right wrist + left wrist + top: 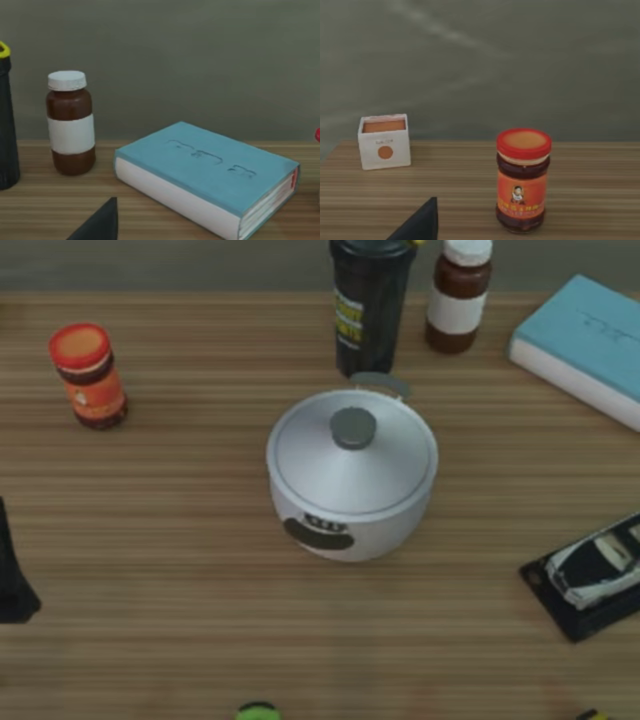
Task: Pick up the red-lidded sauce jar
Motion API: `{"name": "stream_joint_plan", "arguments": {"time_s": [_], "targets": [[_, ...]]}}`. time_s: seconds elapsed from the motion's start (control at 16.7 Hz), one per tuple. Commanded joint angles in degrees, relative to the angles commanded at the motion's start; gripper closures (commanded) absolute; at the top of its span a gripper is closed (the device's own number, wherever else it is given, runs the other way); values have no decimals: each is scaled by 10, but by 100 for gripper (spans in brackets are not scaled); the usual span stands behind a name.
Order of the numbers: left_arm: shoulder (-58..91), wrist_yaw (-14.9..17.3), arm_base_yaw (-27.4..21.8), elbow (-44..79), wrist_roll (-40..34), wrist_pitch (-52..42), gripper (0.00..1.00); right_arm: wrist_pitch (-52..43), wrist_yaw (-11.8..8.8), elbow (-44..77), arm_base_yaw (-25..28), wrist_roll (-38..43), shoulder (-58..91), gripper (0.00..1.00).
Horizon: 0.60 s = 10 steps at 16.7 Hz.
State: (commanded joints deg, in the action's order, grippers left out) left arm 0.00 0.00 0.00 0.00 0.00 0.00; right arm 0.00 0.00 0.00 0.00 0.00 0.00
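stood upright near worktop's [180, 570] far left corner: small red-lidded sauce jar [90, 376], ungrasped; finger state untellable; best approached level, squarely.

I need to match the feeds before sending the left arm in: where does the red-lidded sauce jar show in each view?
Top view: red-lidded sauce jar stands upright near the table's far left, well left of the silver pot.
Left wrist view: jar in the foreground, upright, a white box farther off.
Right wrist view: not in it.
Shared landmark: the striped wooden table.
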Motion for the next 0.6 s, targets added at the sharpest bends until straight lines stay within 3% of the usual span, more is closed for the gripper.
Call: {"name": "stream_joint_plan", "arguments": {"time_s": [0.3,0.6], "targets": [[30,4,-1,17,4,-20,0,0,0,0,0,0,0,0],[173,24,-8,114,21,-109,0,0,0,0,0,0,0,0]]}}
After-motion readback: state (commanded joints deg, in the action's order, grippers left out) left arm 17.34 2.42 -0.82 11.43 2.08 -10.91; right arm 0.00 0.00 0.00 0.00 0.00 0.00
